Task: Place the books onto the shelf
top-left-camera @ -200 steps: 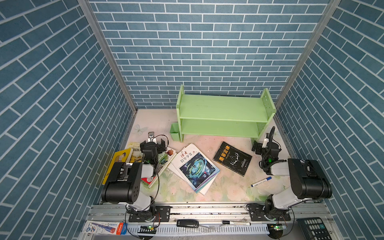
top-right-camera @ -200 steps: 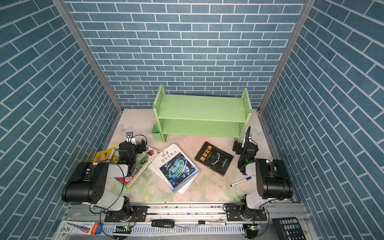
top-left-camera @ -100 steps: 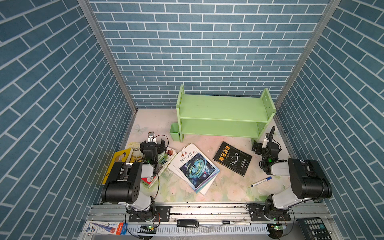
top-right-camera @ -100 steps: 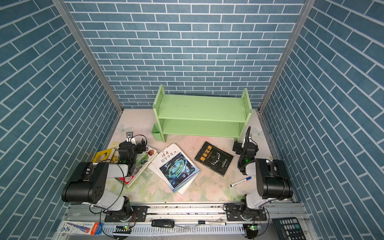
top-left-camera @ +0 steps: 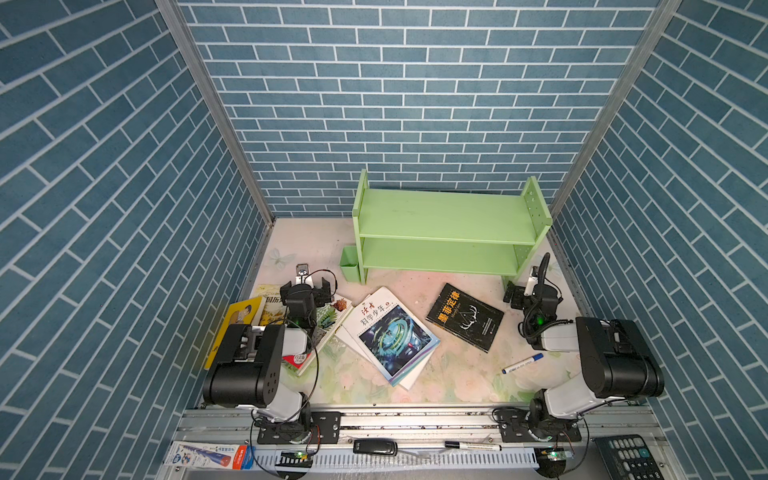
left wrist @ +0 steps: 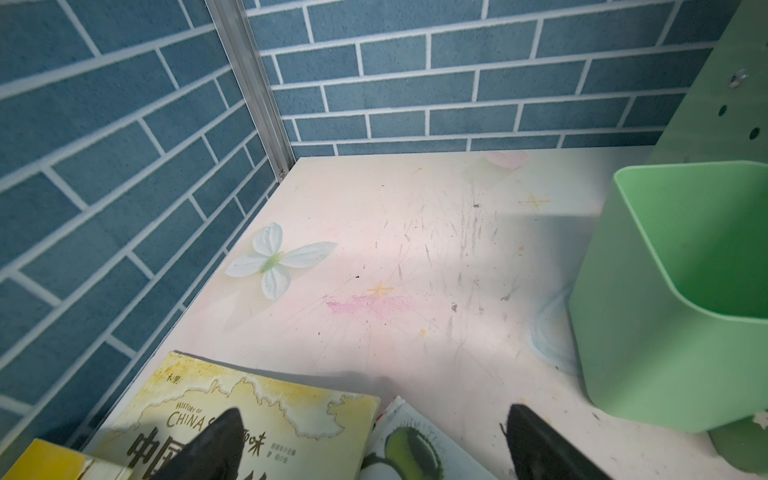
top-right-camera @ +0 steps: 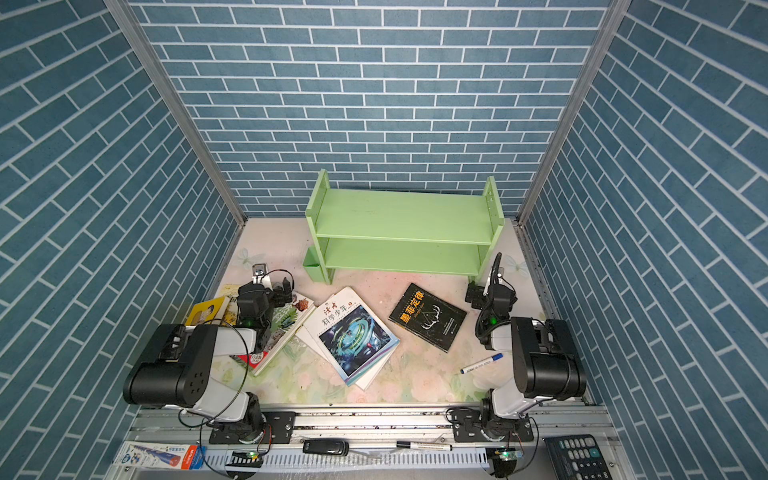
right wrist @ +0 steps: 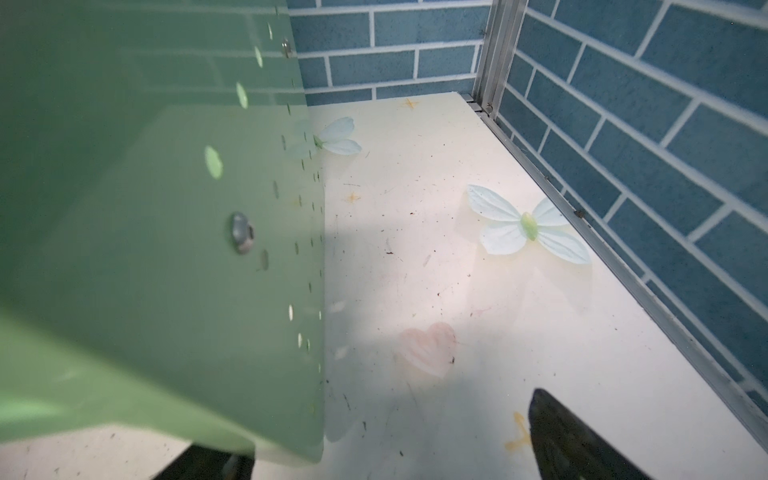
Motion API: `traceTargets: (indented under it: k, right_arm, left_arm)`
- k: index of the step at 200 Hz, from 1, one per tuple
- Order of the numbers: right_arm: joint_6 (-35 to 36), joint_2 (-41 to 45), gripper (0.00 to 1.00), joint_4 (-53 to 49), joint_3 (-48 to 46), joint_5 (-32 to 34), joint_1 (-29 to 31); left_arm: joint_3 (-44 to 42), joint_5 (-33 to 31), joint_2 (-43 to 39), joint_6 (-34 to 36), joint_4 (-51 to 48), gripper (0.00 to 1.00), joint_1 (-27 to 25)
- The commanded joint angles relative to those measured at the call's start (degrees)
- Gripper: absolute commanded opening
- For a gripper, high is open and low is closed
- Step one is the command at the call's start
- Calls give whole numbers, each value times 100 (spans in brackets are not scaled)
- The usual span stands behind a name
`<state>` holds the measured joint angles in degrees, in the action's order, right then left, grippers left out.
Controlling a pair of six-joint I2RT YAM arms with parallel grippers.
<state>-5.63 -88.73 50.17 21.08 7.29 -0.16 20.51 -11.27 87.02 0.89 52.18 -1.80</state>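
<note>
- change: none that i can find. both arms and all six books lie as they did a second ago, so i judge the task not begun.
- left gripper (top-left-camera: 307, 291): jaws wide apart, holding nothing, low over the far ends of the history of china book (left wrist: 249, 399) and the green botanical book (top-left-camera: 330, 318), near the left edge of the worktop (top-left-camera: 457, 386).
- right gripper (top-left-camera: 528, 296): jaws wide apart, holding nothing, near the right edge, just beside the shelf's side panel.
- shelf (top-left-camera: 444, 216): along the back edge, no book on either tier.
- yellow cartoon-man book (top-left-camera: 239, 320): against the left edge.
- sci-fi book (top-left-camera: 392, 338): mid-worktop, lying on the plain white book (top-left-camera: 409, 380).
- black book (top-left-camera: 464, 323): flat and alone, between the sci-fi book and the right gripper.
- in the way: the left arm lies across its nearest books. the green cup-box (top-left-camera: 350, 266) stands near the left gripper. the blue-capped marker (top-left-camera: 521, 363) lies by the right arm, towards the front right corner.
- judgement: the black book looks the freest first pick.
</note>
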Motion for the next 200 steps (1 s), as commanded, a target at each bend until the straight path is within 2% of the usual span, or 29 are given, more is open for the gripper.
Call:
traceTargets:
  k: [1,107,130,139,160,200]
  right_arm:
    - [141,34,99,150,48,308,-89]
    - [138,35,99,149,55,304,-89]
    - [186,252,99,112,-10,160,-89]
    - [253,543,99,-333,86,18,-89]
    - [54,1261,99,-2215,751,1,-89]
    - [-1230,1995,99,-4381,1602,-1056,-14]
  left_arm:
    - [2,11,22,35,20,100,-31]
    - [5,12,22,35,20,100,-31]
    - [5,14,15,35,20,100,-31]
    - [5,13,27,37,20,100,-31]
    - [0,17,15,39,20,100,-31]
    - [1,11,25,35,20,100,-31]
